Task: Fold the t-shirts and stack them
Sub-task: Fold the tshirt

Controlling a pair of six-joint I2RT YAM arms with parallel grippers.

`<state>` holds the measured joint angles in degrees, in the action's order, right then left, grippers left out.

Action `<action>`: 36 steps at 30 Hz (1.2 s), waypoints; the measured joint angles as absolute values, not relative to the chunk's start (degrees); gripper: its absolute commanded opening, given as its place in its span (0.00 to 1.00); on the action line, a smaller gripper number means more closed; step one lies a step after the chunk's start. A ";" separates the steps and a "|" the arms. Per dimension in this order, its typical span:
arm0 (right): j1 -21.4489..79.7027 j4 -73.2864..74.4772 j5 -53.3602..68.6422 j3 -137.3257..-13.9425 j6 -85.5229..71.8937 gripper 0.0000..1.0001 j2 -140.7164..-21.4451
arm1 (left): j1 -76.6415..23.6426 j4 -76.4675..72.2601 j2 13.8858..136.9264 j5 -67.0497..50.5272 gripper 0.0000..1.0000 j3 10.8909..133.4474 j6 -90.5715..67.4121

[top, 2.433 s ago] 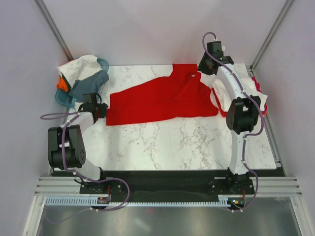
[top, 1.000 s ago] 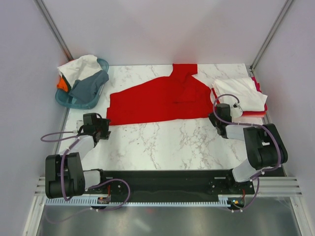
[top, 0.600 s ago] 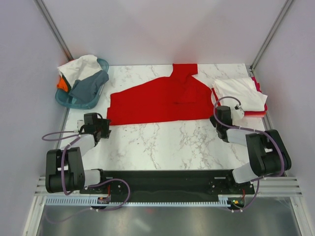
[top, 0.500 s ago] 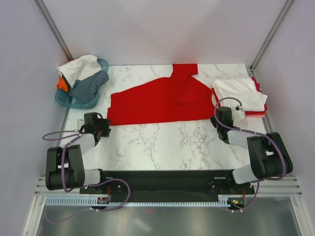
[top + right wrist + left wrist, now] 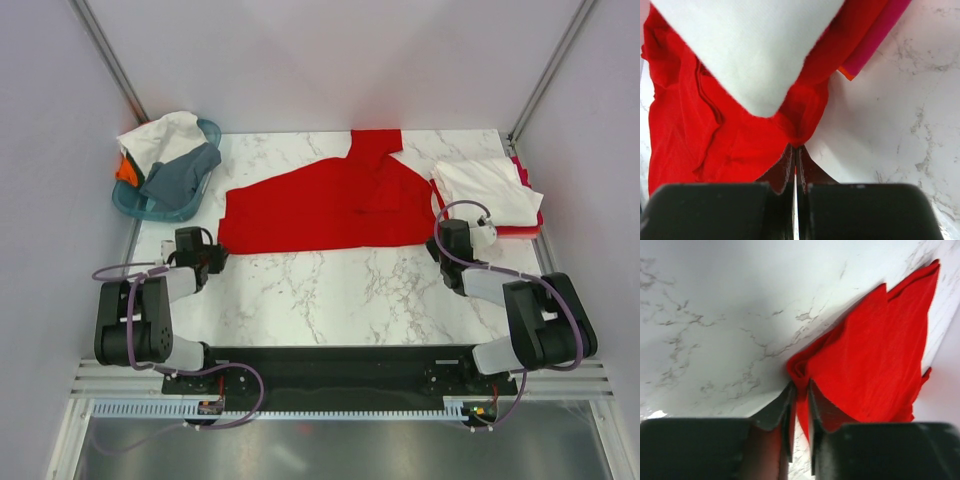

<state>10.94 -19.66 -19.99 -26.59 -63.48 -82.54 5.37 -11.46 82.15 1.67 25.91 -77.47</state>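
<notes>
left gripper: moved nearer, closed onto red t-shirt near-left corner
right gripper: dropped from far right, clamped near-right corner

Bright red t-shirt on white, grey-veined table.

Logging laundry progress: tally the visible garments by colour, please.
Red: 2 (spread red shirt, stacked red shirt)
White: 2 (white shirt in the basket, stack-top white shirt)
Grey: 1 (grey shirt)
Orange: 1 (orange shirt)
Pink: 1 (pink shirt)
Total: 7 visible
</notes>
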 measured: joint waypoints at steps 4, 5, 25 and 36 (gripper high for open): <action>11.22 -19.66 -20.01 -26.59 -63.66 0.00 -81.47 | 4.73 -10.55 82.48 2.66 0.03 26.00 -77.47; 11.25 -19.62 -20.01 -26.59 -63.68 0.00 -81.25 | 4.67 -10.35 82.52 2.74 0.02 26.20 -77.47; 13.04 -0.47 -22.15 -41.67 -63.46 0.00 -69.67 | 4.93 9.06 74.13 2.35 0.02 43.72 -74.65; 13.04 8.29 -20.95 -64.82 -57.45 0.00 -61.54 | 7.33 20.75 62.83 1.04 0.02 64.40 -71.75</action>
